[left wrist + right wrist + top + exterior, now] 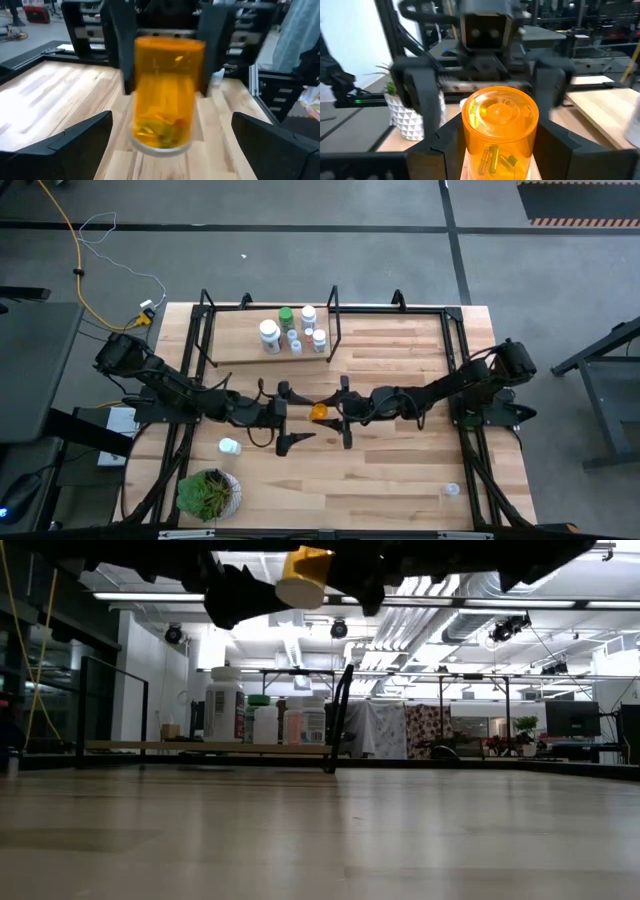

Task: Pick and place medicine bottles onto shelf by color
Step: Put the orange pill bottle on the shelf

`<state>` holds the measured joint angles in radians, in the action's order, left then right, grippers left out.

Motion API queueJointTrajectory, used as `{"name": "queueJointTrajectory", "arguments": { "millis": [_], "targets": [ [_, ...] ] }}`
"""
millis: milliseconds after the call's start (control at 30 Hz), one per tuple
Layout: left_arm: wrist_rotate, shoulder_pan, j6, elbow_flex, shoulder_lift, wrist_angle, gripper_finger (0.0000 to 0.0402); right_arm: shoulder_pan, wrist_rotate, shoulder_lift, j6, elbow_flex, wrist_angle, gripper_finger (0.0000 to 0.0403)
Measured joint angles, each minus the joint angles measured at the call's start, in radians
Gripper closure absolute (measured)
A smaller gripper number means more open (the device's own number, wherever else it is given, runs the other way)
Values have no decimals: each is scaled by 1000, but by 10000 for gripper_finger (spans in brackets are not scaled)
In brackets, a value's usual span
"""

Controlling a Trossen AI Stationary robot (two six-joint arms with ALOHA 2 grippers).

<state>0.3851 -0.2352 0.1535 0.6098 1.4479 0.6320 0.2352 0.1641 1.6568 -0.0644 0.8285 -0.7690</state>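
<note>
An orange see-through medicine bottle (318, 412) hangs in the air over the table's middle, between my two grippers. My right gripper (500, 127) comes from the right and is shut on it. My left gripper (172, 120) comes from the left and is open; its fingers stand wide on either side of the bottle without touching it. In the low view the bottle (303, 576) sits high above the tabletop, tilted, with its paler cap end lower. The shelf (226, 361) stands at the far edge and carries several white bottles (270, 335) and a green one (286, 315). My right gripper pinches the orange bottle's body (142, 65) between its two fingers (122, 55), near the base end and away from the cap. The fingers come roughly level from the table's right. The bottle is lifted clear of the table, and loose pills (495, 157) lie inside it.
A white bottle (230, 446) lies on the table near the left side, and a small bottle (452, 490) sits near the right near corner. A potted plant (208, 492) stands at the near left. Black frame rods (335, 330) edge the shelf.
</note>
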Motion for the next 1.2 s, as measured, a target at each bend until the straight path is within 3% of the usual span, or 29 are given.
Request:
{"name": "queueJointTrajectory", "arguments": {
  "millis": [533, 933, 1200],
  "targets": [
    [22, 7, 35, 1, 51, 81, 5, -1, -64, 21, -34, 42, 42, 224],
    [24, 13, 35, 55, 115, 83, 62, -1, -64, 26, -33, 42, 6, 224],
    [99, 13, 35, 55, 110, 83, 82, -2, -57, 26, -5, 42, 1, 224]
  ]
}}
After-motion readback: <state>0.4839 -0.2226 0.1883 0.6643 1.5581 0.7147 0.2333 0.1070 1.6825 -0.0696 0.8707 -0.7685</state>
